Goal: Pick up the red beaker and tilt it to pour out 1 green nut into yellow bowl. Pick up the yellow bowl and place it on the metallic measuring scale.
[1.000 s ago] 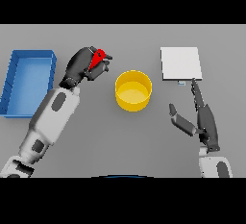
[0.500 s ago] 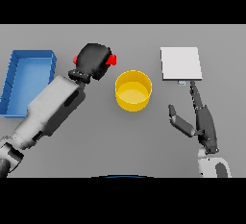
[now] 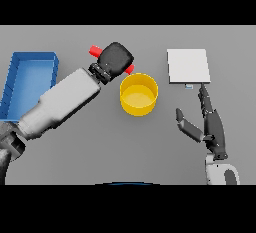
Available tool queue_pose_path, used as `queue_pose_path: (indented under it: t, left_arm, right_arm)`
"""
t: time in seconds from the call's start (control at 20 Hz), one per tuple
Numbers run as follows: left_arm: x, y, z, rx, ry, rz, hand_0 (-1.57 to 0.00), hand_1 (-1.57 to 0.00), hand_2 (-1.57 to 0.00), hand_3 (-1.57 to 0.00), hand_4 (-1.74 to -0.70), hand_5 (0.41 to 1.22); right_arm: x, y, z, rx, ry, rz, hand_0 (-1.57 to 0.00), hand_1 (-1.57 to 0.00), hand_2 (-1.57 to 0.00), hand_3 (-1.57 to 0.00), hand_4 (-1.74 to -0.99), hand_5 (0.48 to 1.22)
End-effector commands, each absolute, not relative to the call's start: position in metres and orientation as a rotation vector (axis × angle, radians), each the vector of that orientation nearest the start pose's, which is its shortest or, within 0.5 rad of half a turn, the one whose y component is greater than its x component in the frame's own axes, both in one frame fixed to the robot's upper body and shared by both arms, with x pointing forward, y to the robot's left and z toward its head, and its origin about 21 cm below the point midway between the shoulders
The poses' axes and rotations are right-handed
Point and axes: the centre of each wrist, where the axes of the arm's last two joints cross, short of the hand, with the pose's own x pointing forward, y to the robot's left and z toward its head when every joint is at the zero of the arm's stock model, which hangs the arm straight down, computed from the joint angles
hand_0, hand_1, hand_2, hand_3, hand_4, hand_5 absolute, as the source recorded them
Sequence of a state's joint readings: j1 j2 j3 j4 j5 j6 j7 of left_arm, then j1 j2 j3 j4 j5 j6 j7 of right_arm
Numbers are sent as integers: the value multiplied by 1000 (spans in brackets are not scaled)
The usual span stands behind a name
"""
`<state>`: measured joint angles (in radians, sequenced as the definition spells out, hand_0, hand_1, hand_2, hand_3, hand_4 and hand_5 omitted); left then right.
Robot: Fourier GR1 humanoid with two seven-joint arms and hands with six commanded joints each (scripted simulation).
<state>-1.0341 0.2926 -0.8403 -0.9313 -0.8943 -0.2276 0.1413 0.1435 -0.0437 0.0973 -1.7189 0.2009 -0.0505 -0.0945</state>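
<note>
My left hand (image 3: 116, 59) is shut on the red beaker (image 3: 94, 51), which lies tilted; one red end shows at the hand's upper left and the other red end pokes out by the rim of the yellow bowl (image 3: 138, 94). The hand hides most of the beaker. No green nut is visible. The bowl stands upright in the table's middle. The metallic measuring scale (image 3: 188, 66) lies flat at the upper right. My right hand (image 3: 208, 123) rests open below the scale, fingers pointing toward it, apart from the bowl.
A blue tray (image 3: 28, 81) sits at the left edge, partly behind my left forearm (image 3: 60, 102). Grey table surface (image 3: 130, 147) stretches between the bowl and the lower edge.
My left hand has carried the red beaker rightward toward the yellow bowl and tipped it further, the forearm swinging closer to the camera. The right hand and bowl have stayed put.
</note>
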Motion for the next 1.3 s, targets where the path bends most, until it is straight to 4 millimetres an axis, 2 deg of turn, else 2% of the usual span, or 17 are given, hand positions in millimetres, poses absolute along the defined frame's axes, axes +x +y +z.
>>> queue_pose_path:
  t: [0.0, 0.15, 0.4, 0.55, 0.7, 0.85, 1.0, 1.15, 1.25]
  left_arm:
    - [394, 70, 107, 1037, -1259, -2104, -1571, -1571, -1571, -1451, -1723, 1218]
    - [393, 58, 101, 1121, -1162, -2253, -1571, -1571, -1571, -1509, -1732, 1220]
    - [392, 41, 106, 1234, -1067, -2434, -1571, -1571, -1571, -1551, -1738, 1221]
    - [397, 42, 108, 1275, -1025, -2507, -1571, -1571, -1571, -1561, -1739, 1221]
    - [399, 35, 112, 1347, -940, -2596, -1571, -1571, -1571, -1566, -1737, 1221]
    - [401, 30, 117, 1387, -870, -2688, -1571, -1571, -1571, -1568, -1735, 1221]
    - [401, 27, 113, 1438, -835, -2762, -1571, -1571, -1571, -1570, -1735, 1221]
    - [402, 24, 120, 1488, -820, -2816, -1571, -1571, -1571, -1570, -1734, 1221]
    - [406, 18, 135, 1509, -816, -2810, -1571, -1571, -1571, -1571, -1731, 1221]
  right_arm:
    - [214, -228, 6, -179, -1684, 177, 1, 1, 1, 1, -1294, 653]
    - [218, -227, 5, -182, -1674, 186, 1, 1, 1, 1, -1291, 640]
    - [215, -226, 1, -203, -1671, 174, 1, 1, 1, 1, -1286, 618]
    - [218, -223, 5, -221, -1668, 181, 1, 1, 1, 1, -1276, 593]
    - [216, -227, 4, -250, -1659, 201, 1, 1, 1, 1, -1250, 583]
    - [219, -226, 5, -254, -1659, 203, 1, 1, 1, 1, -1216, 585]
    - [217, -223, 1, -251, -1676, 216, 1, 1, 1, 1, -1206, 591]
    - [214, -223, 0, -261, -1676, 221, 1, 1, 1, 1, -1210, 594]
    - [213, -222, 0, -264, -1677, 227, 1, 1, 1, 1, -1206, 592]
